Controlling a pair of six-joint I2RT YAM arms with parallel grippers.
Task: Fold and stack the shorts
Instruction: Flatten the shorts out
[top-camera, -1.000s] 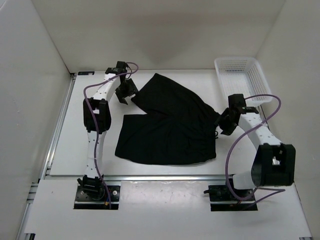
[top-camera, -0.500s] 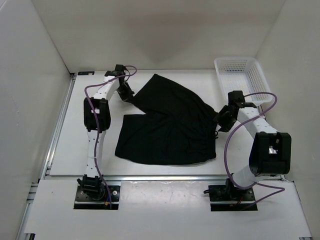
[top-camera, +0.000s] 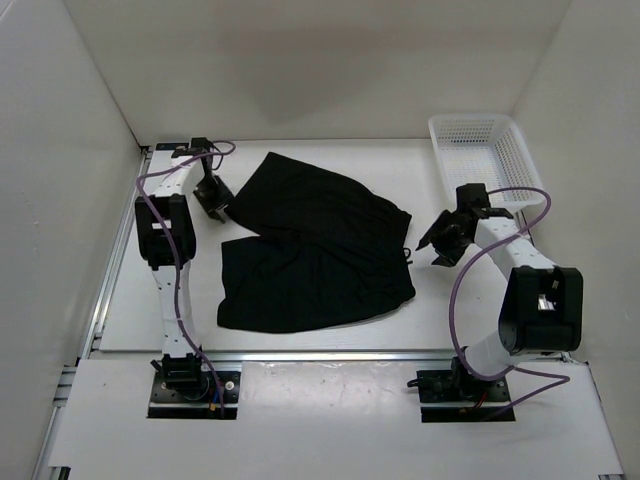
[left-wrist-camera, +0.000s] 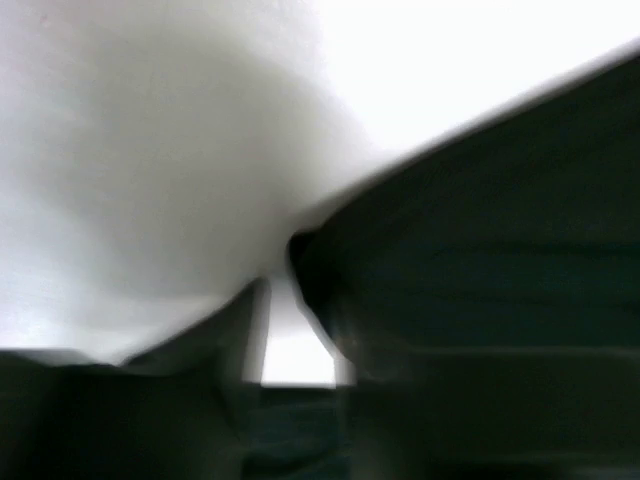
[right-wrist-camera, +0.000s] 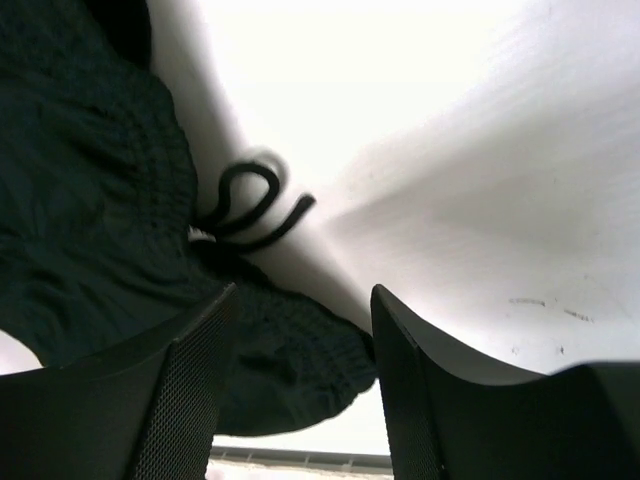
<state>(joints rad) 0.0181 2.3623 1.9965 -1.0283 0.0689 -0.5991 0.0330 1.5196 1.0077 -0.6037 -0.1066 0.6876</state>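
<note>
The big white bench (top-camera: 390, 165) fills most of the top view. The shorts (top-camera: 310, 245) lie spread out on it, near the middle and a little to the left. They are black and soft. Their two wide legs point to the left, one toward the far side and one toward the near side. The waist end is on the right.

A white basket (top-camera: 485, 160) with lots of little holes sits in the far right corner of the bench, well apart from the shorts.

The left arm (top-camera: 165, 240) reaches up the left side to the far leg of the shorts. The right arm (top-camera: 520, 265) bends in from the right side.

The left claw (top-camera: 214, 203) is right at the edge of the far leg, touching the cloth. The left wrist picture is very blurry. In it, a corner of the dark cloth (left-wrist-camera: 480, 250) runs down between the two fingers, but the left claw (left-wrist-camera: 300, 370) is about half open, not clenched on the shorts.

The right claw (top-camera: 432, 248) is just beside the waist end and does not touch it. Its two fingers are spread wide with nothing between them. From the right wrist, the right claw (right-wrist-camera: 305, 300) hangs over the puffy waistband (right-wrist-camera: 100, 200) and some bare bench.

The thin black drawstring (right-wrist-camera: 250, 205) curls in a small loop on the bench, sticking out from the waistband.
</note>
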